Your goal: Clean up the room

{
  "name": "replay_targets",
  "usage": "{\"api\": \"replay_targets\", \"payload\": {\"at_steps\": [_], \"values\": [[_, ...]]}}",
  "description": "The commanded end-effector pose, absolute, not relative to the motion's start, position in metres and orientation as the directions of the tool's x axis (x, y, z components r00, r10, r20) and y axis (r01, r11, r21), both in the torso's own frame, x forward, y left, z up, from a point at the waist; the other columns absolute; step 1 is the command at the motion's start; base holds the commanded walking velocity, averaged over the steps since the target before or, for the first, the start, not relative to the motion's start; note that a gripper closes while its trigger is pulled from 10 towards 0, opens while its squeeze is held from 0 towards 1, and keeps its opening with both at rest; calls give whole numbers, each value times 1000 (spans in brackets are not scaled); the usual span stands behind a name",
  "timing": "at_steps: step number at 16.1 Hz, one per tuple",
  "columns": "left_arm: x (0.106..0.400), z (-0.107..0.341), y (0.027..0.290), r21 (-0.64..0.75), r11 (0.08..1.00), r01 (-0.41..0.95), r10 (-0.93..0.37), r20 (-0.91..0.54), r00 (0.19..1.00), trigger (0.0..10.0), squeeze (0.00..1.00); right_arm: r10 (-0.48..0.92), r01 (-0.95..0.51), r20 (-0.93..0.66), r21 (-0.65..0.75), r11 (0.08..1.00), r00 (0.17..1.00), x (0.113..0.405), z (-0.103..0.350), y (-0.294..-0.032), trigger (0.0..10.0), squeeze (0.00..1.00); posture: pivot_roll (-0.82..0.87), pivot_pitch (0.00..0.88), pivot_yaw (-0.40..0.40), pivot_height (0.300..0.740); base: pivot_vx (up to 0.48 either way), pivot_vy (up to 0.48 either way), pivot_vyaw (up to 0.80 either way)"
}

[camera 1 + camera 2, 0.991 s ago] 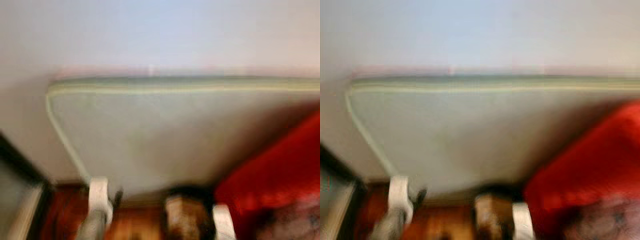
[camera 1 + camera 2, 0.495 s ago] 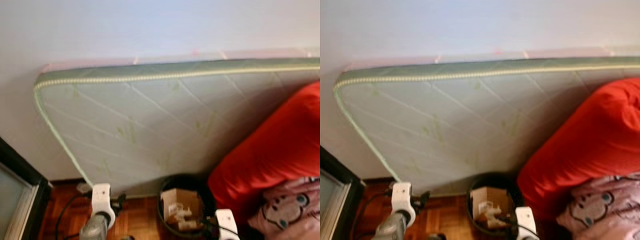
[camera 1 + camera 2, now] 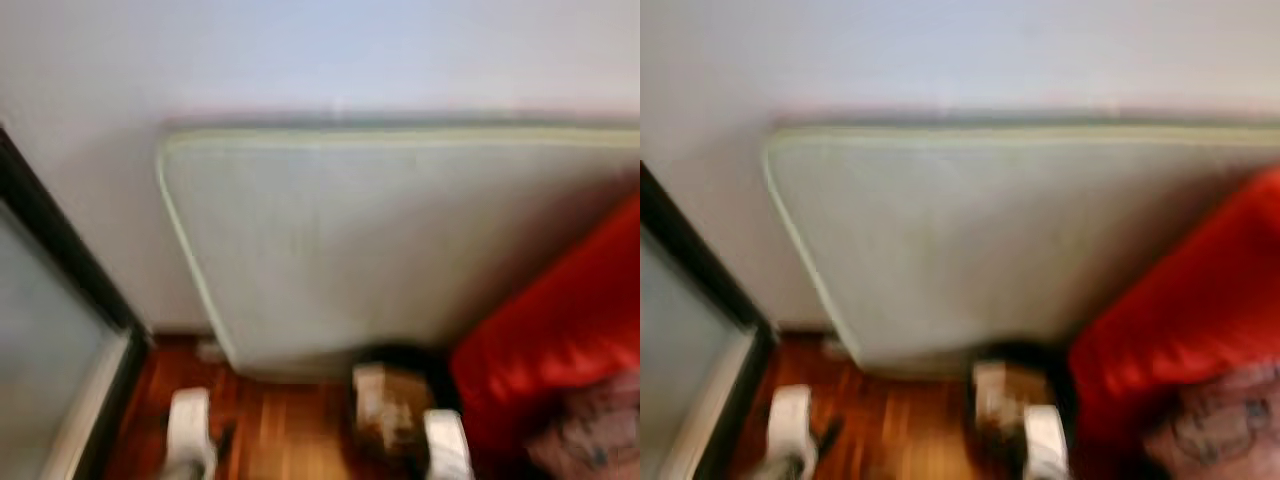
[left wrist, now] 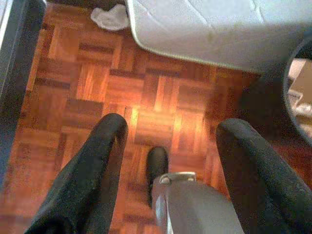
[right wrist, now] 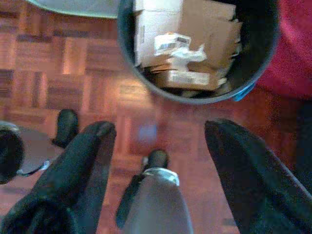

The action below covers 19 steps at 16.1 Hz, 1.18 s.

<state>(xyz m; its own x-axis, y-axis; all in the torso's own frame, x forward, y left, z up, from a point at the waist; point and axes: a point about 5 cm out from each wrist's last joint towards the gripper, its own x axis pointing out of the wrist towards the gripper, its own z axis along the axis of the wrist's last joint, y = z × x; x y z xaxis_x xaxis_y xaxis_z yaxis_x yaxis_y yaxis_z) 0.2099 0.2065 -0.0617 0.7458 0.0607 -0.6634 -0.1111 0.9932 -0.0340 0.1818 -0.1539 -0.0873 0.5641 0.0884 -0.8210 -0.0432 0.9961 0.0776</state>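
A black waste bin [image 5: 253, 58] holding cardboard boxes [image 5: 183, 36] stands on the parquet floor at the foot of a pale green mattress [image 3: 380, 240]. My right gripper [image 5: 161, 130] hangs open just short of the bin, with nothing between its fingers. My left gripper [image 4: 173, 129] is open too, over bare parquet. Ahead of it a crumpled white scrap [image 4: 109, 17] lies on the floor by the mattress corner [image 4: 195, 29]. The head views are blurred; the bin [image 3: 395, 400] sits low in the middle there.
The mattress leans against a white wall [image 3: 300, 50]. A red cushion [image 3: 560, 340] with a pink patterned cloth [image 3: 590, 440] on it fills the right side. A black-framed glass door [image 3: 50, 340] stands at the left. Open parquet [image 4: 73, 87] lies between door and bin.
The head camera has swung left: the mattress and bin sit further right in the picture, more of the door shows, and the view has blurred. Both arms stay low.
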Motion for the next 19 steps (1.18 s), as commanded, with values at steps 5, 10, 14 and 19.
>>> {"api": "replay_targets", "payload": {"at_steps": [5, 10, 14, 19], "values": [[211, -64, 201, -21, 998, -54, 24, -700, 714, 10000, 0, 45, -6, -832, 51, 999, 553, 181, -88, -161, 10000, 0, 29, 46, -26, 740, 0, 0, -671], [204, -70, 200, 9, 1000, -6, 11, -747, 665, 10000, 0, 45, -10, -832, 47, 999, 553, 183, -87, -161, 10000, 0, 16, 27, -23, 740, 0, 0, -648], [201, -71, 205, 38, 999, -1, 30, -769, 639, 10000, 0, 48, -25, -833, 41, 999, 551, 184, -87, -161, 10000, 0, 12, 5, -20, 740, 0, 0, -644], [202, -71, 202, 61, 997, -44, 75, -761, 645, 10000, 0, 56, -46, -836, 37, 998, 545, 183, -87, -162, 10000, 0, 14, 0, -32, 740, 0, -80, -646]]}}
